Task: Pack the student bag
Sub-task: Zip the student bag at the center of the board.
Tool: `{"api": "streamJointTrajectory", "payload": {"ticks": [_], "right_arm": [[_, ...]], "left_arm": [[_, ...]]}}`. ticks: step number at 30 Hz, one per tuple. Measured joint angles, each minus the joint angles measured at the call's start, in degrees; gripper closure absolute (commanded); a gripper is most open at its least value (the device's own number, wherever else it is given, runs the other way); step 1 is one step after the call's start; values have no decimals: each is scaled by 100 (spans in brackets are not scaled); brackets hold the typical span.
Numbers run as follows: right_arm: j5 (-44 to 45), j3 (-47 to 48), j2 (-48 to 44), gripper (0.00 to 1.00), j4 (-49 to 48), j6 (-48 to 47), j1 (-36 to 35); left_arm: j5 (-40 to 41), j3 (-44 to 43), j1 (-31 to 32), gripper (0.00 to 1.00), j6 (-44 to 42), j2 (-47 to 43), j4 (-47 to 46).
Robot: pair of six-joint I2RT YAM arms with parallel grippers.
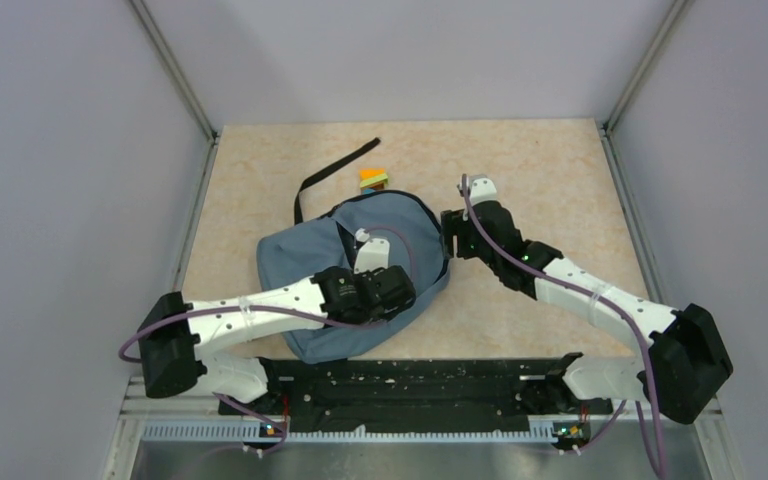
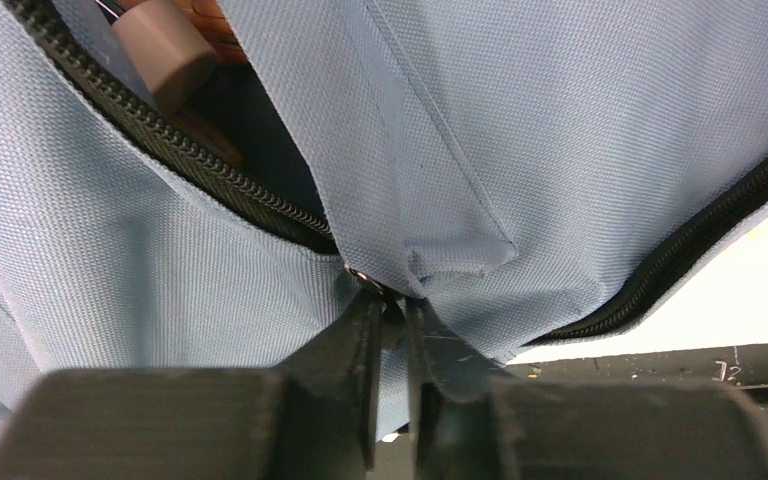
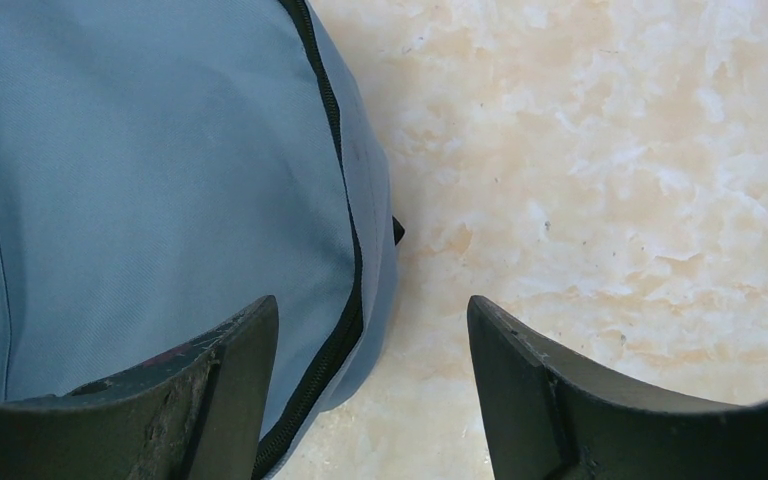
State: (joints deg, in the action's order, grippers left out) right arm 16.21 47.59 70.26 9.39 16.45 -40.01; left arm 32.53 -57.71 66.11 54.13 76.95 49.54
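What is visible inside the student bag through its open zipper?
Through the open zipper of the student bag, a beige block and something orange show against dark lining. The blue fabric covers the rest.

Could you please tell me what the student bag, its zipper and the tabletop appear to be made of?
The student bag looks like matte slate-blue woven synthetic cloth; its fine canvas weave shows close up. The zipper has black tape and small dark teeth, possibly plastic or coated metal. The tabletop is smooth, beige, marble-patterned, probably laminate.
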Motion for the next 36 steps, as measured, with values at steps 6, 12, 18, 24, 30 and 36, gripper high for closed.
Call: {"api": "streamJointTrajectory", "payload": {"ticks": [6,12,18,24,30,36], "right_arm": [[-227,-33,-68,32,-46,-170,0],[-1233,-503,-684,32,-656,-577,-63],[-1985,-914,-1086,31,-1563,-1130,-861],[-2321,-1051,-662,32,-2457,-1453,-1690],[-2140,-1032,214,33,-3075,-1681,-2197],[-1576,-1023,756,43,-3864,-1740,-2568]], "left_arm": [[42,-55,7,100,-7,20,87],[304,-271,4,100,-295,-138,264],[623,-455,-11,100,-776,-520,273],[717,-518,-87,100,-1204,-610,275],[737,-518,-164,100,-1423,-811,278],[605,-490,-269,100,-1539,-1049,225]]}}
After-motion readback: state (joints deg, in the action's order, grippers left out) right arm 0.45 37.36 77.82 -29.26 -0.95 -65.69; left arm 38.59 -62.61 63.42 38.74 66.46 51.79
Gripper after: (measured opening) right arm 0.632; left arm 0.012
